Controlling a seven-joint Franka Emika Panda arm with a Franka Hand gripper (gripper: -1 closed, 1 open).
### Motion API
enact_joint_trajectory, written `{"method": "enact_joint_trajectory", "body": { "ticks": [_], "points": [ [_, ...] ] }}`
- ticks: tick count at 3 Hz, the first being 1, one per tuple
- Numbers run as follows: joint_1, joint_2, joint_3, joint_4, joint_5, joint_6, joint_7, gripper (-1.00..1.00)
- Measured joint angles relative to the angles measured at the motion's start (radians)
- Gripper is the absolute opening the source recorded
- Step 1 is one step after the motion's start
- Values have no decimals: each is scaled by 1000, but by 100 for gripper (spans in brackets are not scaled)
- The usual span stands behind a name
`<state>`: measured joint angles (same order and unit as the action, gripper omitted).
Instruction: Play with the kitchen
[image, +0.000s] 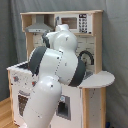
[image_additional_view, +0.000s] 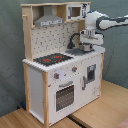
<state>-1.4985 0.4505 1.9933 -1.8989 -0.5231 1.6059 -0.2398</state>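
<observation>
Playtime is centred on the kitchen (image_additional_view: 60, 75), which is stood on a wooden floor. The pincer (image_additional_view: 86, 46) is held over the sink (image_additional_view: 82, 50), probably to reach inside. Whether it is wide or narrow cannot be told.

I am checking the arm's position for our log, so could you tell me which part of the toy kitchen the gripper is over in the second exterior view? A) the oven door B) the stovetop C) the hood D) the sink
D: in the second exterior view the gripper hangs at the sink end of the kitchen, beside the black faucet, well clear of the stovetop.
</observation>
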Motion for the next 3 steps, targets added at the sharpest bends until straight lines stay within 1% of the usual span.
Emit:
{"method": "enact_joint_trajectory", "body": {
  "ticks": [1, 3],
  "points": [
    [62, 0, -79, 11, 0, 26, -35, -100],
    [204, 3, -224, 69, 0, 35, -65, -100]
  ]
}}
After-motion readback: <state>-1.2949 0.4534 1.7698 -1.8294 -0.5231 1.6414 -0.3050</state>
